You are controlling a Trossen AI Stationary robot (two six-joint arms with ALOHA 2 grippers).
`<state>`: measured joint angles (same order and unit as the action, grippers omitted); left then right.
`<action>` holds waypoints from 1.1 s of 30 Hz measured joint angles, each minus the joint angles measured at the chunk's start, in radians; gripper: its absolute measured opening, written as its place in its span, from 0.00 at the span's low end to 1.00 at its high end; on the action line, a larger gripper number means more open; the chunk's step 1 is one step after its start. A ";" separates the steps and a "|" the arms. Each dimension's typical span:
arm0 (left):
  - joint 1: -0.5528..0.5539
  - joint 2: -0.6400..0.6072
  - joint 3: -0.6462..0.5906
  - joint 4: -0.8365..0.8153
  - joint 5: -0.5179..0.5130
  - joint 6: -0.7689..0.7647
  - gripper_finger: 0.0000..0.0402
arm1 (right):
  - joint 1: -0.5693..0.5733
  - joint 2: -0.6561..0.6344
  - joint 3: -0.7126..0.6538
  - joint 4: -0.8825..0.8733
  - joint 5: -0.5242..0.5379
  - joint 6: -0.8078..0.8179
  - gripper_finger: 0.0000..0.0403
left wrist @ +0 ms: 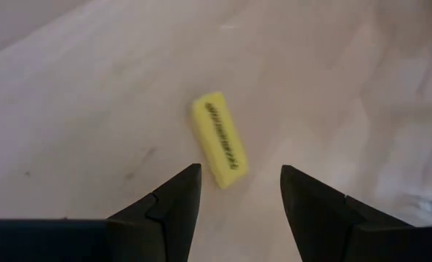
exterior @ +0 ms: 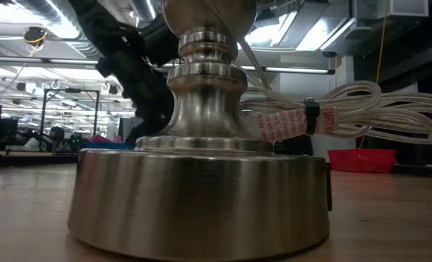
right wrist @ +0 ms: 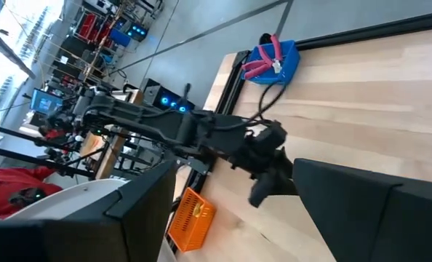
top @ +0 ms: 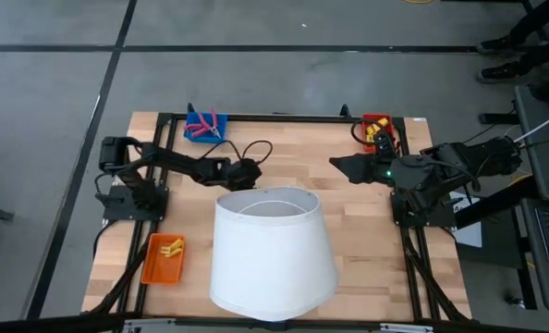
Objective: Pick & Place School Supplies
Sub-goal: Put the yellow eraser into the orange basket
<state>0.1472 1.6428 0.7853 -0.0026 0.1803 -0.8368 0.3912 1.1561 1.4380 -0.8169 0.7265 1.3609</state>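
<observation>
A yellow block with dark print (left wrist: 220, 138) lies flat on the wooden table. My left gripper (left wrist: 238, 182) hovers over it, open, with the fingertips on either side of the block's near end, apart from it. In the high view my left gripper (top: 248, 172) is at the table's middle, just beyond the lampshade, and hides the block. My right gripper (top: 343, 166) waits open to the right of the middle. A pink-handled tool (top: 205, 124) lies in the blue tray (top: 193, 135). More yellow pieces lie in the red tray (top: 377, 119) and the orange tray (top: 154, 268).
A large white lampshade (top: 271, 252) fills the near middle of the table, on a metal lamp base (exterior: 201, 196) with a bundled white cord (exterior: 347, 116). A black cable (top: 256, 148) loops by the left gripper. The trays sit at the far-left, far-right and near-left corners.
</observation>
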 joint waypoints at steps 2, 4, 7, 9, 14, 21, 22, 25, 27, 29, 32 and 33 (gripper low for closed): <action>0.001 0.021 0.000 0.009 -0.008 0.002 0.46 | 0.000 0.000 0.000 0.015 0.000 -0.007 0.70; 0.001 0.039 0.000 0.027 -0.009 0.002 0.46 | 0.000 0.000 0.000 0.018 0.002 -0.008 0.70; 0.000 0.056 0.000 0.076 0.004 -0.009 0.46 | 0.000 0.000 0.000 0.017 0.013 -0.009 0.70; -0.003 0.063 0.000 0.117 0.021 -0.009 0.46 | 0.000 0.000 0.000 0.017 0.015 -0.011 0.70; -0.010 0.063 0.000 0.195 0.042 -0.009 0.46 | 0.000 0.000 0.000 0.017 0.015 -0.011 0.70; 0.004 0.066 0.000 0.211 0.068 -0.010 0.46 | 0.000 0.000 0.000 0.017 0.018 -0.011 0.70; 0.006 0.066 0.000 0.210 0.071 -0.010 0.46 | 0.000 0.000 0.000 0.017 0.018 -0.011 0.70; 0.006 0.066 0.000 0.209 0.083 -0.010 0.46 | 0.000 0.000 0.000 0.017 0.018 -0.011 0.70; 0.006 0.066 0.000 0.200 0.084 -0.011 0.46 | 0.000 0.000 0.000 0.017 0.018 -0.011 0.70; 0.006 0.066 0.000 0.192 0.084 -0.013 0.46 | 0.000 0.000 0.000 0.017 0.018 -0.012 0.70; 0.006 0.067 0.000 0.172 0.084 -0.013 0.46 | 0.000 0.000 0.000 0.017 0.018 -0.015 0.70; 0.006 0.072 0.000 0.171 0.084 -0.013 0.46 | 0.000 0.000 0.000 0.017 0.019 -0.015 0.70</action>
<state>0.1532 1.7153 0.7857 0.1686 0.2647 -0.8501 0.3912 1.1558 1.4380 -0.8000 0.7459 1.3458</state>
